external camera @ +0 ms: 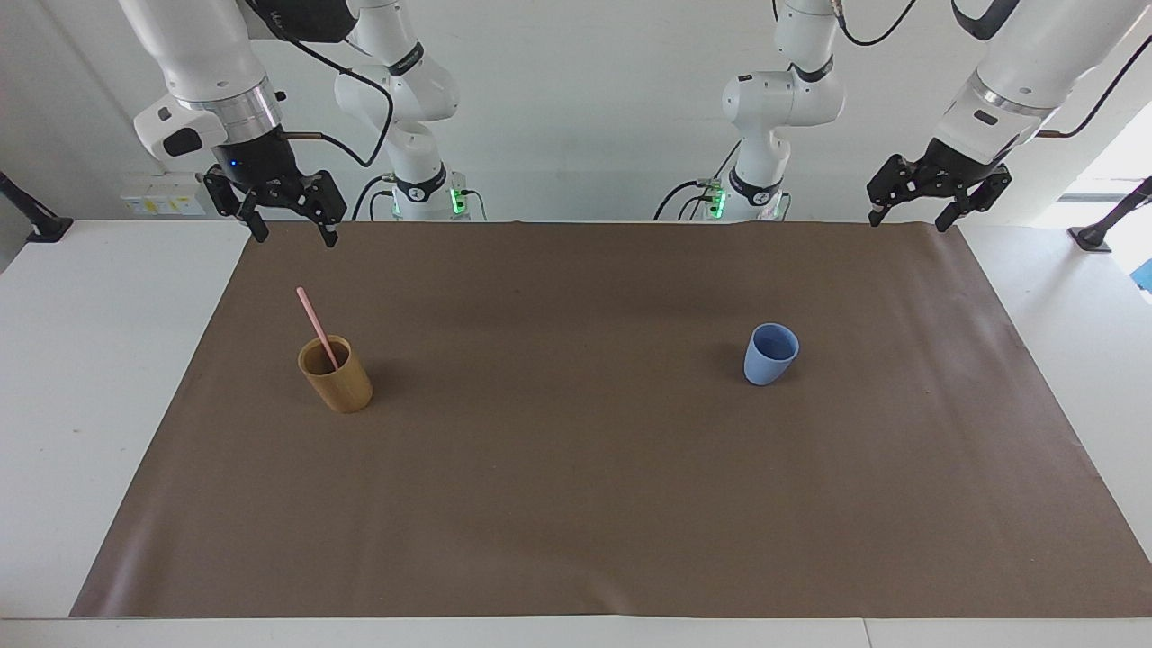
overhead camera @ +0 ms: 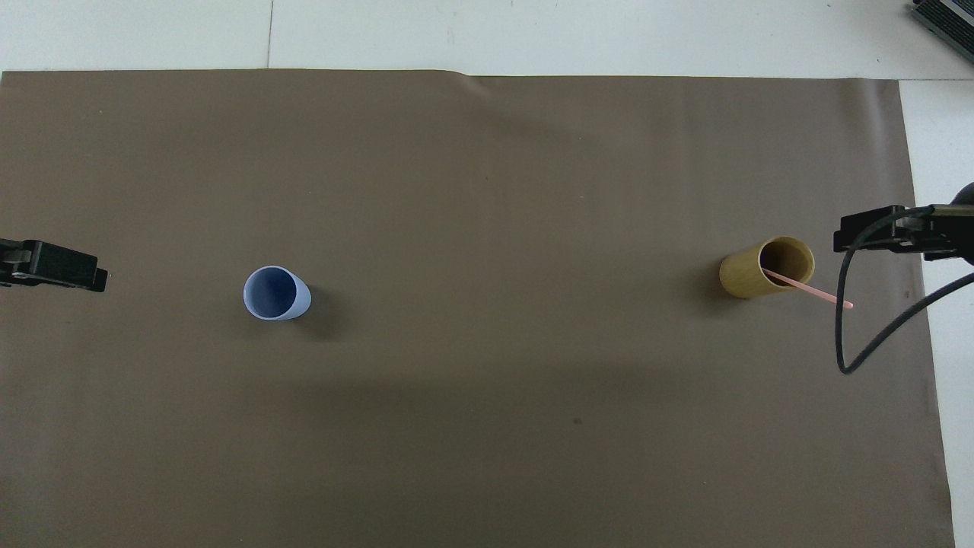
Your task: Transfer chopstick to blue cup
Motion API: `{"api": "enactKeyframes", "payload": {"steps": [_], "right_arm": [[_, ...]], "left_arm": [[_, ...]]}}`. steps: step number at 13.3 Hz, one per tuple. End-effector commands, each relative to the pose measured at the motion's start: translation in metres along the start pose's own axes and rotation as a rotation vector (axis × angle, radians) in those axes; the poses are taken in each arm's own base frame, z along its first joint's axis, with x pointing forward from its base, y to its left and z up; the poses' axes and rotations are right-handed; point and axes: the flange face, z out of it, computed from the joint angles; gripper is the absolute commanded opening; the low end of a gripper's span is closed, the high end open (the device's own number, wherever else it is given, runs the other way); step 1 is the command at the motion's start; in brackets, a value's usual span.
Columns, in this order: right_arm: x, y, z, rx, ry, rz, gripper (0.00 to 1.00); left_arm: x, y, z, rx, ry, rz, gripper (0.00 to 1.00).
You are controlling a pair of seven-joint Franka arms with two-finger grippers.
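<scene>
A pale pink chopstick (external camera: 315, 324) stands leaning in a tan wooden cup (external camera: 337, 380) toward the right arm's end of the table; its upper half sticks out above the rim. In the overhead view the chopstick (overhead camera: 818, 293) leans out of the wooden cup (overhead camera: 749, 275). The blue cup (external camera: 770, 355) stands upright and empty toward the left arm's end, also seen from overhead (overhead camera: 274, 293). My right gripper (external camera: 295, 236) hangs open and empty in the air above the mat's edge, apart from the wooden cup. My left gripper (external camera: 907, 220) hangs open and empty above the middle of the mat's left end.
A brown mat (external camera: 576, 504) covers most of the white table (external camera: 81, 378). A black cable (overhead camera: 845, 335) loops down from the right arm beside the wooden cup. The grippers' tips show at the overhead view's side edges.
</scene>
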Motion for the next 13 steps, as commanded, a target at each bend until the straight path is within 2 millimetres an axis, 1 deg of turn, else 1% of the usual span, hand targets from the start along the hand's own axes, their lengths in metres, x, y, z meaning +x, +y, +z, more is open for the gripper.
{"api": "enactKeyframes", "payload": {"steps": [1,3,4,5,6,8,9,11,13], "right_arm": [[-0.006,0.003,-0.001,0.019,0.005,-0.018,1.0],[-0.006,0.003,-0.001,0.021,0.006,-0.019,1.0],[-0.006,0.003,-0.001,0.021,0.005,-0.021,1.0],[-0.006,0.004,-0.001,0.019,0.005,-0.019,1.0],[-0.006,0.004,-0.001,0.02,0.007,-0.019,1.0],[-0.006,0.004,-0.001,0.019,0.005,-0.021,1.0],[-0.007,0.003,-0.002,0.02,0.007,-0.022,1.0],[-0.006,0.004,-0.002,0.019,0.005,-0.018,1.0],[-0.006,0.004,-0.002,0.019,0.005,-0.018,1.0]], "left_arm": [[-0.01,0.0,-0.002,-0.016,-0.007,0.002,1.0],[-0.007,0.025,-0.001,-0.012,-0.004,0.056,1.0],[-0.01,0.029,0.0,-0.012,-0.013,0.061,1.0],[-0.014,0.04,0.004,-0.012,-0.017,0.079,1.0],[-0.013,0.042,0.017,-0.012,-0.031,0.085,1.0],[0.0,0.042,0.053,-0.011,-0.009,0.062,1.0],[0.005,0.047,0.071,-0.01,0.016,0.04,1.0],[0.006,0.047,0.115,-0.008,0.024,0.023,1.0],[0.01,0.051,0.151,-0.007,0.031,0.025,1.0]]}}
